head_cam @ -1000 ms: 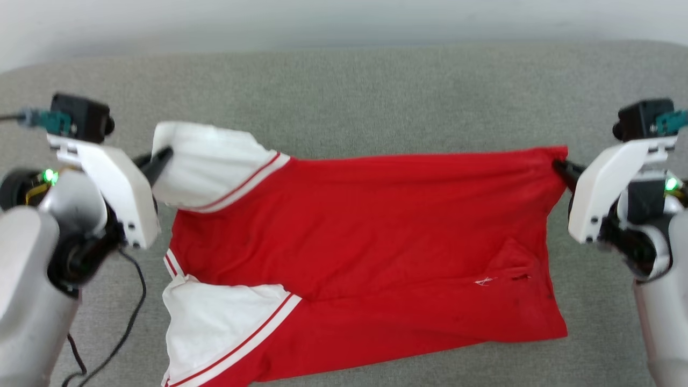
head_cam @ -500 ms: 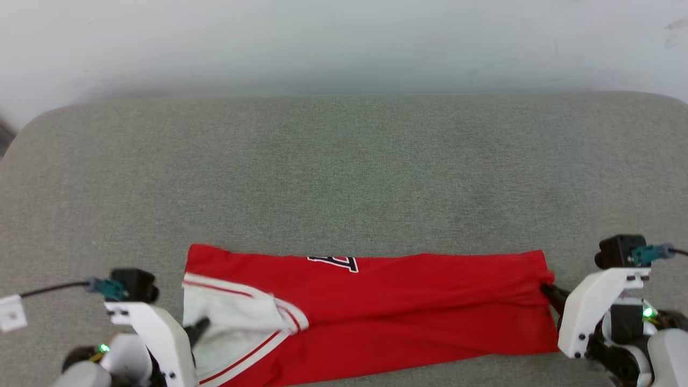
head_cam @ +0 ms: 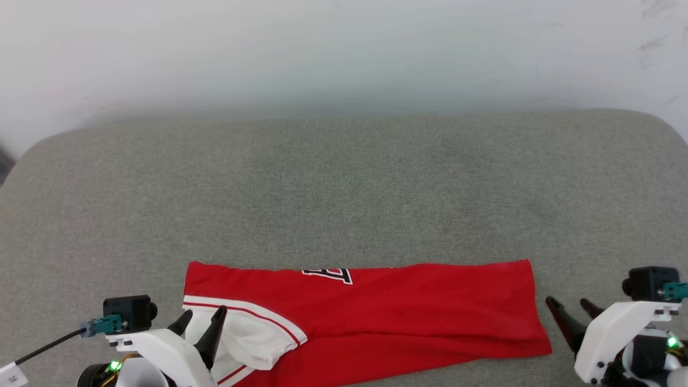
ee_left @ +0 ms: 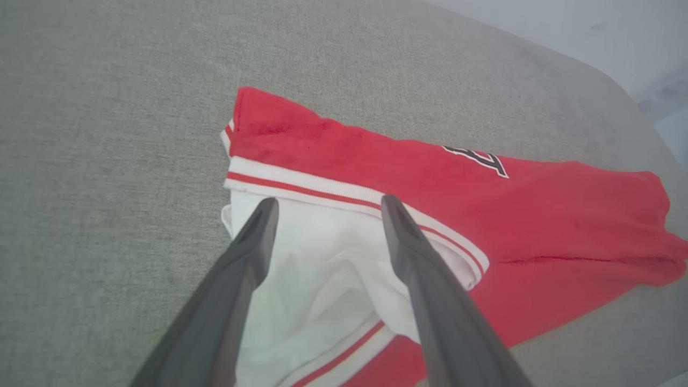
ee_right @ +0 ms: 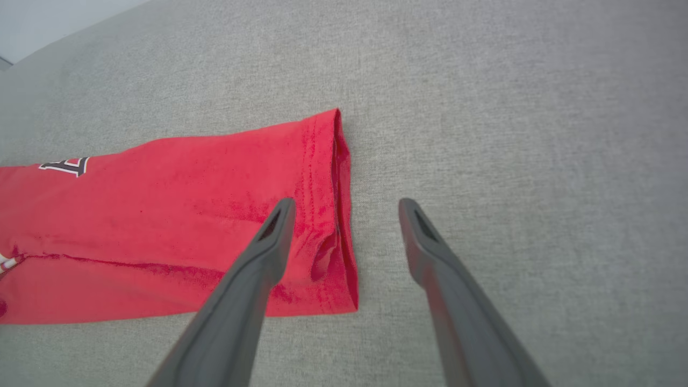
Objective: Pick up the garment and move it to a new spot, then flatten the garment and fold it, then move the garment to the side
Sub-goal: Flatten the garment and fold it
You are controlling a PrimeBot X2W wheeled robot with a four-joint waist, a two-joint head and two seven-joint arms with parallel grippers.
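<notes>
The garment (head_cam: 387,314), a red jersey with white sleeves, lies folded in half as a long strip near the front of the grey surface; black-white lettering (head_cam: 329,275) peeks out at its far fold. My left gripper (head_cam: 203,317) stands open over the white sleeve (head_cam: 242,336) at the strip's left end, and in the left wrist view its fingers (ee_left: 252,242) straddle that sleeve (ee_left: 317,269). My right gripper (head_cam: 570,307) is open just right of the hem, empty. In the right wrist view the hem edge (ee_right: 338,215) lies between its spread fingers (ee_right: 274,236).
The grey fabric surface (head_cam: 344,188) stretches wide behind the garment up to a pale wall (head_cam: 344,48). Its rounded corners show at far left and far right. A black cable (head_cam: 43,348) trails from the left wrist camera.
Both grippers brought the far edge toward me, folding the garment in half, then opened and let go. The head camera has tilted up, showing more surface.
</notes>
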